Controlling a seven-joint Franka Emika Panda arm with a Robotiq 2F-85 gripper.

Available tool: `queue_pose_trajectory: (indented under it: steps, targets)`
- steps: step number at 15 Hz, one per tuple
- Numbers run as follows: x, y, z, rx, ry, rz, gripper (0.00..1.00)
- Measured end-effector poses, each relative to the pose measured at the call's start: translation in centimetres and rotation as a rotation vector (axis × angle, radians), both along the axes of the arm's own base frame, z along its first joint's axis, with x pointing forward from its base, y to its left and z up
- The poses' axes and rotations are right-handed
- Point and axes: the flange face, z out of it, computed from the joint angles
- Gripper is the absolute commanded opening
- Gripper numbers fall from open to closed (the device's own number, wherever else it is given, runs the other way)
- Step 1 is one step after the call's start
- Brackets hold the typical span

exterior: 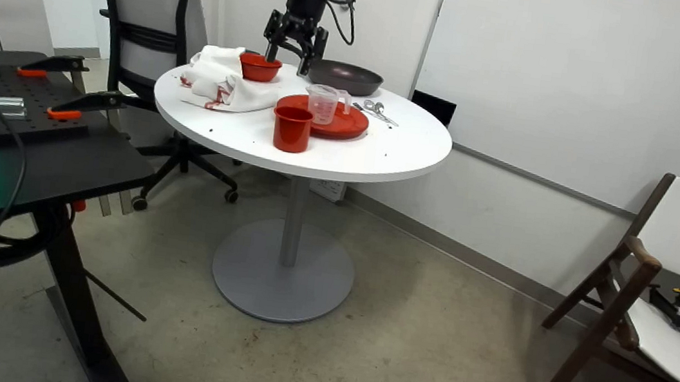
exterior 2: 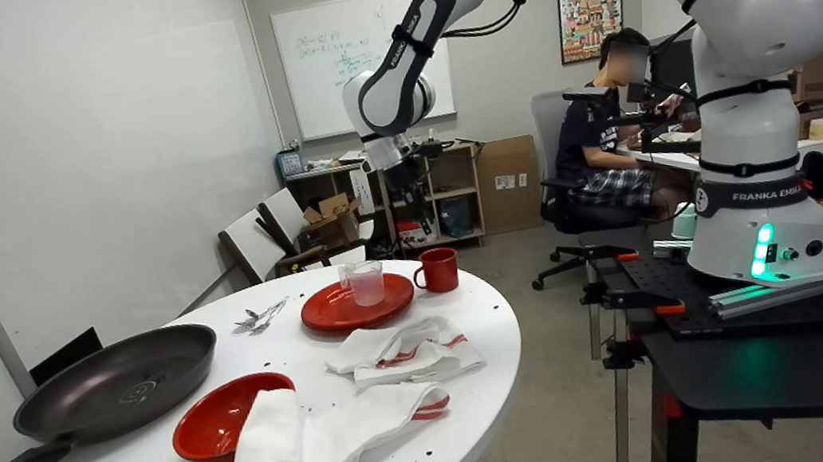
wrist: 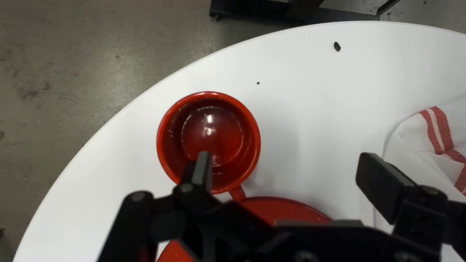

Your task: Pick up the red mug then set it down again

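Observation:
The red mug [exterior: 292, 130] stands upright on the white round table near its edge; it also shows in an exterior view [exterior 2: 440, 270]. In the wrist view the mug [wrist: 208, 131] looks empty, with its handle toward the red plate [wrist: 287, 209]. My gripper [wrist: 285, 160] is open and empty, fingers wide apart. Its left finger overlaps the mug's opening in that view; the right finger is over the table near a towel. In both exterior views the gripper [exterior: 287, 62] hangs above the table, apart from the mug; there it is dark and small [exterior 2: 415, 235].
A clear measuring cup [exterior: 322, 106] stands on the plate beside the mug. White towels with red stripes [exterior 2: 410, 352], a red bowl [exterior 2: 217, 413], a dark pan [exterior 2: 124, 384] and metal utensils [exterior 2: 261, 316] lie on the table [wrist: 327, 83]. The table edge is close to the mug.

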Motion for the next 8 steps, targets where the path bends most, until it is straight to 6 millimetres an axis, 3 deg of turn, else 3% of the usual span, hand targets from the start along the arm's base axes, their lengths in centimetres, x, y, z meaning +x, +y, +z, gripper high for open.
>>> queue_pose_trajectory:
  steps: [8]
  targets:
    - [-2.0,-2.2,-1.4,-0.013,0.043,-0.019,1.00]
